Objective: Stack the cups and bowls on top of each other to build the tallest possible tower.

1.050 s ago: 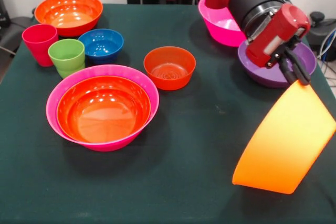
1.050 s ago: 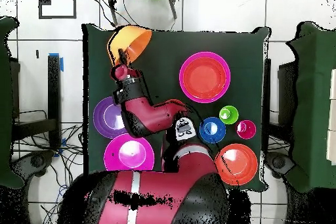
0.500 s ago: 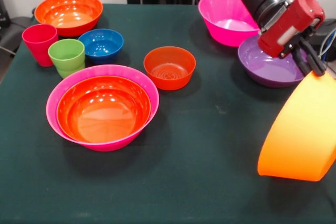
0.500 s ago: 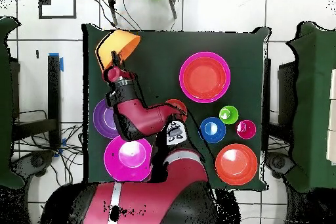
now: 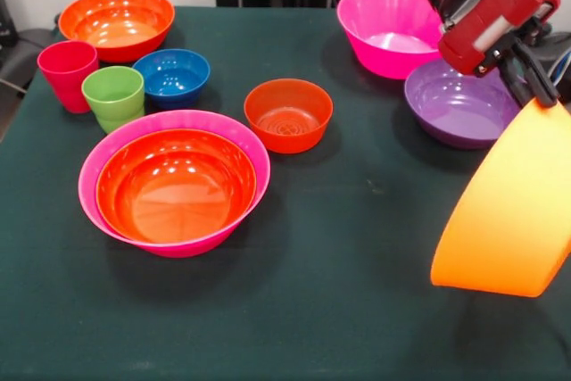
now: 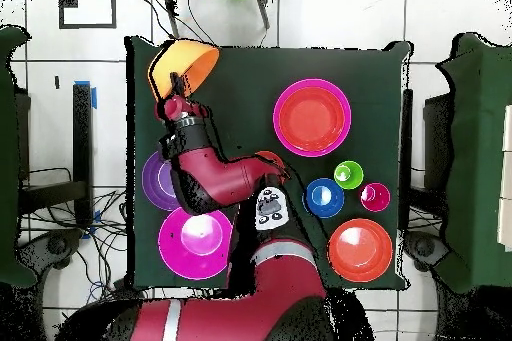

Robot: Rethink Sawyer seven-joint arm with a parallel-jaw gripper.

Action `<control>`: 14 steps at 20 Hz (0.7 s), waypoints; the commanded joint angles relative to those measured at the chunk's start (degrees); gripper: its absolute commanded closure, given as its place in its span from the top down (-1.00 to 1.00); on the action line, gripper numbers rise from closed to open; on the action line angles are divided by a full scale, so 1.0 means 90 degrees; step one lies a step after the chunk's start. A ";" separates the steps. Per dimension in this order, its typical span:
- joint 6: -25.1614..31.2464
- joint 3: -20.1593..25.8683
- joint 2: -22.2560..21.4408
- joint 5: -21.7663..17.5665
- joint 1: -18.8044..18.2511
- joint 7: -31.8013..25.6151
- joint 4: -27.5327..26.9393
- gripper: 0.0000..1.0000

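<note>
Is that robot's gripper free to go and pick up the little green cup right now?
Probably not yet. The gripper is shut on the large light orange bowl, held tilted above the table, and the green cup stands across the table among other bowls.

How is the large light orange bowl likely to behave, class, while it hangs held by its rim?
The light orange bowl hangs steeply tilted from the hand, so it probably swings. Its glossy plastic looks slippery. It keeps its shape, so it seems stiff and fairly light.
</note>
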 commanded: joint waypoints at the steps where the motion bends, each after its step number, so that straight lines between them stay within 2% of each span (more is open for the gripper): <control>1: 0.0493 0.0416 0.0251 -0.0160 -0.0120 0.0462 -0.0149 -1.00; 14: 0.0070 0.0444 0.0701 0.0070 -0.0021 0.0308 -0.0440 -1.00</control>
